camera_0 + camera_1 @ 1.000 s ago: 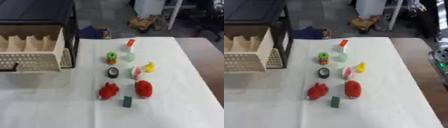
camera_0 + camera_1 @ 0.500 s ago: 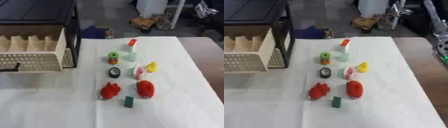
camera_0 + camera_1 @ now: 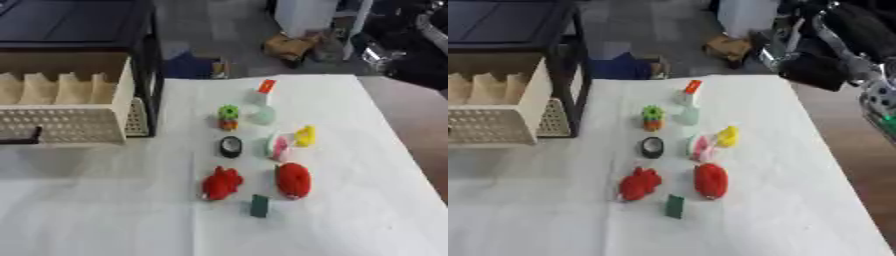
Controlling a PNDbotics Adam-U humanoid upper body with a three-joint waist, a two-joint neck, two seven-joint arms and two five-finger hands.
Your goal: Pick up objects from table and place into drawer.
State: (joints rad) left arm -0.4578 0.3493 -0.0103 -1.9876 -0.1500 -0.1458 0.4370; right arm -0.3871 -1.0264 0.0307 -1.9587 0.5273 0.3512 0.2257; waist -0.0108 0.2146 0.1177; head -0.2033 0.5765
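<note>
Several small toys lie in the middle of the white table (image 3: pixel 350 220): a red-capped bottle (image 3: pixel 262 102), a green and orange toy (image 3: pixel 228 116), a black round thing (image 3: pixel 230 146), a pink and white thing (image 3: pixel 278 146), a yellow duck (image 3: pixel 304 135), two red toys (image 3: pixel 220 183) (image 3: pixel 293 179) and a dark green block (image 3: pixel 259 205). At the left an open beige drawer (image 3: pixel 61 107) with dividers stands out of a black cabinet (image 3: pixel 79 25). My right hand (image 3: pixel 814 70) hangs blurred past the table's far right corner, clear of the toys. The left hand is out of sight.
Beyond the table's far edge are a blue bag (image 3: pixel 188 67), a brown thing (image 3: pixel 289 47) and a white bin (image 3: pixel 308 15) on the floor. A brown surface (image 3: pixel 416 125) borders the table on the right.
My right arm has swung in from the upper right and now reaches down toward the table's far right corner. The toys and the drawer have stayed put.
</note>
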